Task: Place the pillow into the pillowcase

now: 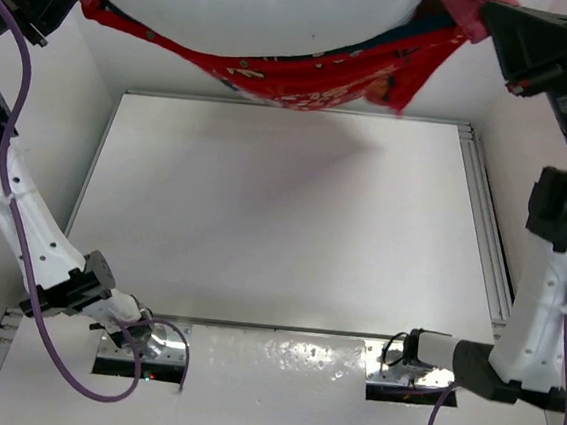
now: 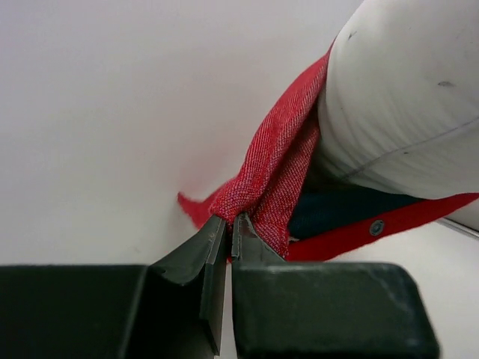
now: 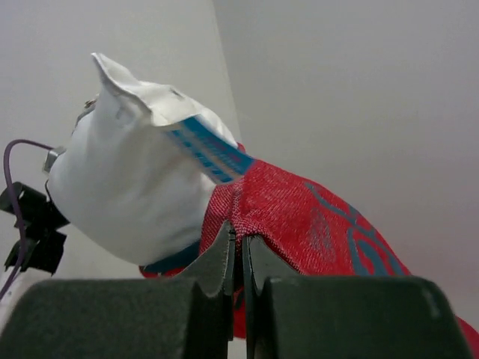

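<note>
The white pillow (image 1: 243, 3) hangs high above the table at the top of the top external view, resting in the red pillowcase (image 1: 317, 75), which sags under it. My left gripper (image 2: 228, 228) is shut on the red pillowcase edge (image 2: 273, 179) at the left end, with the pillow (image 2: 404, 97) bulging just right of it. My right gripper (image 3: 239, 239) is shut on the pillowcase edge (image 3: 299, 217) at the right end. The pillow (image 3: 127, 179) with its blue-and-white tag (image 3: 206, 149) sticks out of the case beside it.
The white table (image 1: 282, 222) lies below the lifted bundle, with rails along its right edge (image 1: 483, 222). White walls enclose the left, back and right. The arm bases (image 1: 140, 344) sit at the near edge.
</note>
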You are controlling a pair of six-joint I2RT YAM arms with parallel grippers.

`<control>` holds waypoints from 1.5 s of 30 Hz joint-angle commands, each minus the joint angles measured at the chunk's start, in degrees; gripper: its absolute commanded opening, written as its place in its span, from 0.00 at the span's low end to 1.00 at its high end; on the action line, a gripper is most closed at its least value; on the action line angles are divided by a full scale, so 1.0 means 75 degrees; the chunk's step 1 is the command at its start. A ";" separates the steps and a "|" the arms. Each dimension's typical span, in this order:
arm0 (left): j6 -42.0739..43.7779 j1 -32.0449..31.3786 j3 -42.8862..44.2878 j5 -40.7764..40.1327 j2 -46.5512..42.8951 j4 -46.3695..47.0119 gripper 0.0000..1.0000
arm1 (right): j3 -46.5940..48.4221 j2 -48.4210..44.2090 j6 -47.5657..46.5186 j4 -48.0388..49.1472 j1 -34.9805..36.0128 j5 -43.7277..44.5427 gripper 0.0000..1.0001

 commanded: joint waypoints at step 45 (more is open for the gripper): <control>0.2005 -0.1141 0.2561 -0.2919 0.2724 -0.1925 0.00 | 0.3625 0.3372 0.0806 -0.1230 -0.0716 0.1650 0.00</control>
